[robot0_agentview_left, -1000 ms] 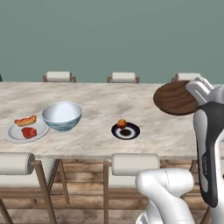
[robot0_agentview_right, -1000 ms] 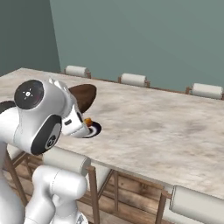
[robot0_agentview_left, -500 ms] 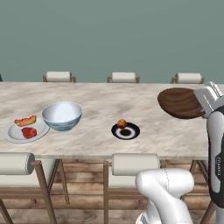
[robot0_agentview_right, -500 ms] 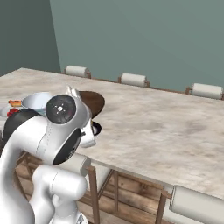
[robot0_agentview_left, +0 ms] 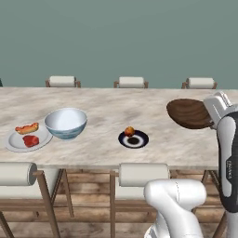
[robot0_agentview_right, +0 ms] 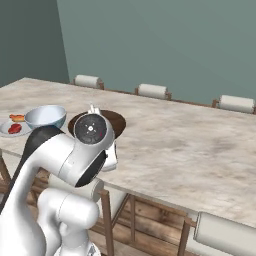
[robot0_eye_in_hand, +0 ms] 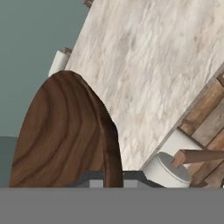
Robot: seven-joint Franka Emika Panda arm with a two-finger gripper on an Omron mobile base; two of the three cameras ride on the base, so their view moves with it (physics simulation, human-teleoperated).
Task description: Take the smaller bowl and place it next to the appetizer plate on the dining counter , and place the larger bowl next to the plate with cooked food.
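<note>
The claw (robot0_agentview_left: 210, 113) grasps the wooden bowl (robot0_agentview_left: 189, 113) by its rim, carried above the bench (robot0_agentview_left: 102, 109), at 3 o'clock from the dark plate (robot0_agentview_left: 133, 139).

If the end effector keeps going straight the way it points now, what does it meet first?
Probably the beige marble-look dining counter: beyond the held shallow dark brown wooden bowl, the hand view looks along bare countertop, though depth is hard to judge.

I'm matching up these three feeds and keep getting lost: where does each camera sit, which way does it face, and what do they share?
Left base view: behind the arm's left, facing the dining counter; arm at right holds the smaller bowl.
Right base view: behind its right, same dining counter; arm in the lower left.
Hand view: on the hand, looking along the smaller bowl's rim.
Shared: both base views show the larger bowl.
</note>
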